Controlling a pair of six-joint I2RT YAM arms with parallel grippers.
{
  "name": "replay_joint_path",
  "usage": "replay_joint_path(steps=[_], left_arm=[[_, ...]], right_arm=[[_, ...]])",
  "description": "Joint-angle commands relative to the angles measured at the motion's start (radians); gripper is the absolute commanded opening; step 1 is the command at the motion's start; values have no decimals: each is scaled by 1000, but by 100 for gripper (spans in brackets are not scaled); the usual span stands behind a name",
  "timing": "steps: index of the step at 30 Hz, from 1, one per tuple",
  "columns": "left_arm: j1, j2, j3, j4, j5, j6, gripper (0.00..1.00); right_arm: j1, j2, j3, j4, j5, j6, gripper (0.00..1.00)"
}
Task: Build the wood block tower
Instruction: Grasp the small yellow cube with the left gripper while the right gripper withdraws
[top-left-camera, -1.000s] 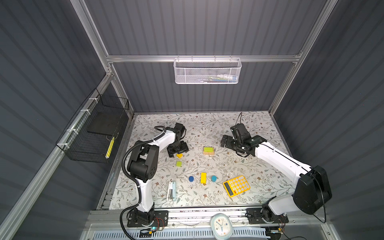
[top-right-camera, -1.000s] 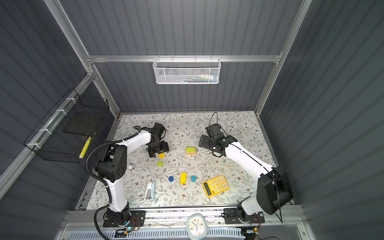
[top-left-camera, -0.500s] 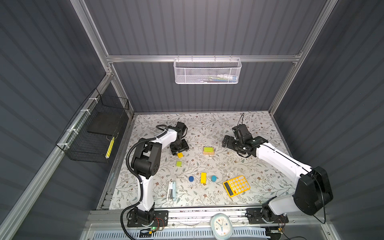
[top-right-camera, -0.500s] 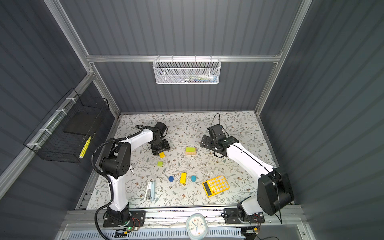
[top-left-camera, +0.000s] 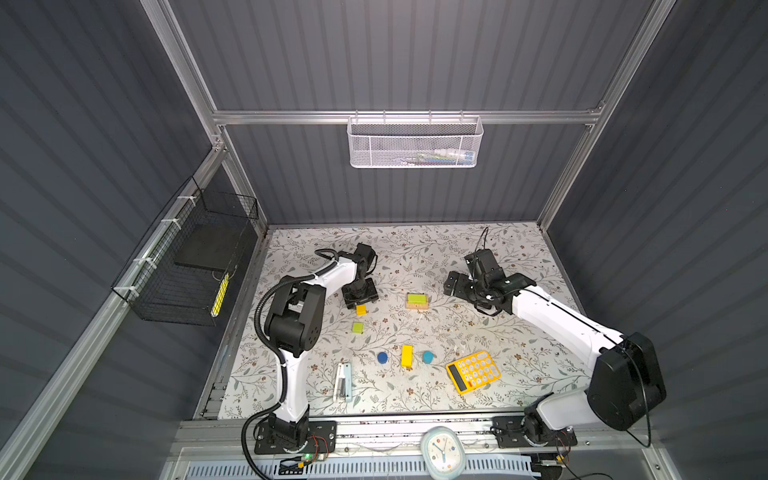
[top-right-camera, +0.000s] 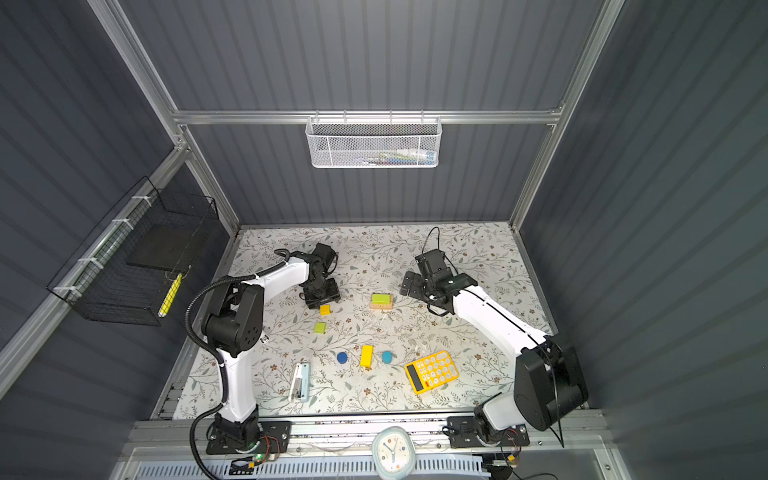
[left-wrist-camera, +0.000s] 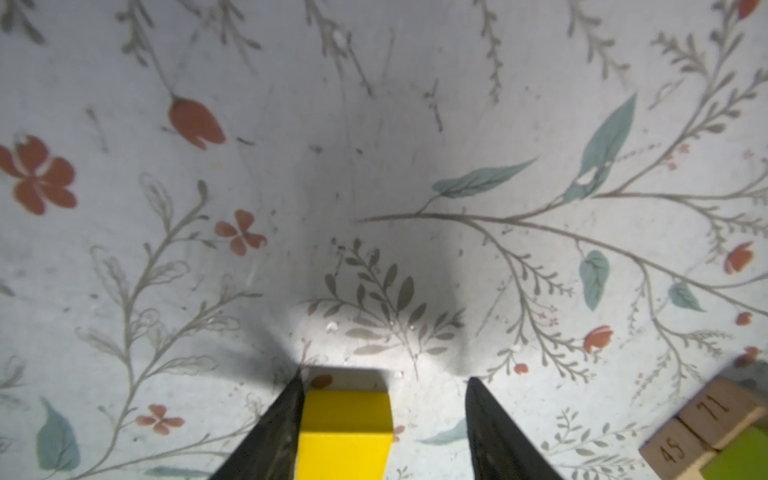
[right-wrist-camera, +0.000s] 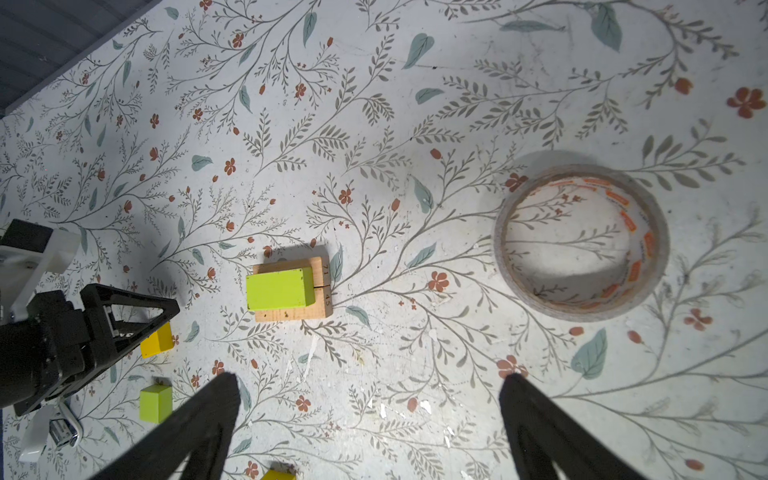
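Left arm (top-left-camera: 328, 274) bent low over my yellow cube (top-left-camera: 361, 309), right arm (top-left-camera: 552, 311) hovering.
Left pincer (left-wrist-camera: 384, 378) spread, straddling the cube, one finger (left-wrist-camera: 286, 415) touching; right pincer (right-wrist-camera: 370, 378) spread, empty. From above, at cube's three o'clock, two tan bars (top-left-camera: 417, 306) carry one lime bar (top-left-camera: 416, 298).

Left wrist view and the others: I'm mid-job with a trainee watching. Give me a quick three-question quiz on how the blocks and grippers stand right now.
1. True or false: the lime-green bar lies on top of the two tan bars.
2. What stands between the jaws of the left gripper? A) yellow cube B) calculator C) tape roll
3. Fill in: the right gripper is ___, with nothing between its jaws.

Key: 1 true; 2 A; 3 open.
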Motion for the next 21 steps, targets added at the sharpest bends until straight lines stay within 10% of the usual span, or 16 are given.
replay_joint_path(steps=[1, 21], left_arm=[[-19, -5, 9, -62, -59, 36, 61], [-43, -66, -21, -91, -128, 44, 59]], right_arm=[[-2, -7, -3, 6, -16, 3, 99], [-3, 1, 5, 24, -63, 5, 92]])
